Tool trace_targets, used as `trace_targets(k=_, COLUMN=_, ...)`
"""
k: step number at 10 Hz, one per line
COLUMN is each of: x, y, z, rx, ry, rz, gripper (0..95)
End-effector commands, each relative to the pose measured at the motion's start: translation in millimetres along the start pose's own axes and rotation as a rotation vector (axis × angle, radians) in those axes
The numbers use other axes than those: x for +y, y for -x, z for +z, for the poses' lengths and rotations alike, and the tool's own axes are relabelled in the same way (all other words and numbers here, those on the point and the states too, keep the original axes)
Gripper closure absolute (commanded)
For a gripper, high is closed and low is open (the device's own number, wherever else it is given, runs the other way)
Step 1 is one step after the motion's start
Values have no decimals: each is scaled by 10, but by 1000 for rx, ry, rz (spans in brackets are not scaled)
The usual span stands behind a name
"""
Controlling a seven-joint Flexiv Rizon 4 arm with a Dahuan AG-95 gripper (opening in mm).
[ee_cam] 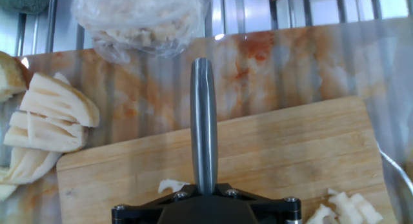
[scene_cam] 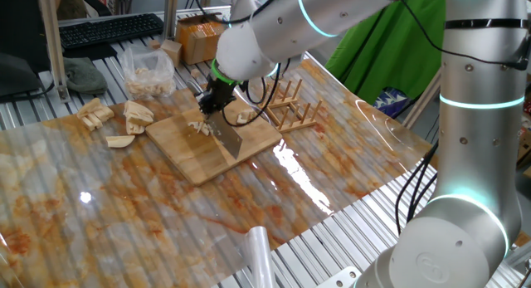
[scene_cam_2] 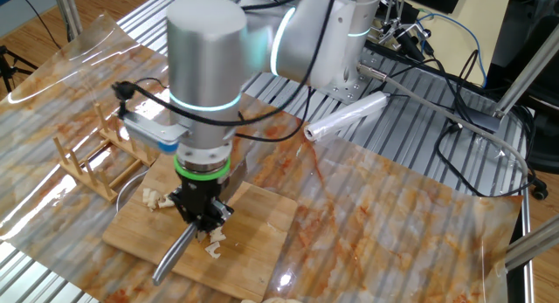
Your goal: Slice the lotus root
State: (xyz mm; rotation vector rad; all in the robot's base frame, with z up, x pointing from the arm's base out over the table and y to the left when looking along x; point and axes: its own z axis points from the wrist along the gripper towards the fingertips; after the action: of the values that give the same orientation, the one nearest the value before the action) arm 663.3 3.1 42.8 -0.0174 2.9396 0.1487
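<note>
Gripping knife (scene_cam: pixel 230 140), pincer (scene_cam_2: pixel 201 217) clamped, over cutting board (scene_cam: pixel 187 151) w/ lotus root (scene_cam_2: pixel 212 242) bits

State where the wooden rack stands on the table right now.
In one fixed view, the wooden rack stands just beyond the far right corner of the cutting board, on the table's plastic sheet and apart from the knife.

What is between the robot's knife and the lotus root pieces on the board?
Nothing visible. The gripper holds the knife right over the lotus root pieces on the cutting board, with no other thing between them.
</note>
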Motion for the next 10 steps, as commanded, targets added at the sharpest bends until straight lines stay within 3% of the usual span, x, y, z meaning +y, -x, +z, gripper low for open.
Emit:
trace_targets(k=1, x=13, y=12, z=35, rx=25, ry=4, rz=2, gripper=950)
trace_targets(k=10, x=-1, y=21, z=-34, rx=46, ry=-8, rz=-11, gripper=950)
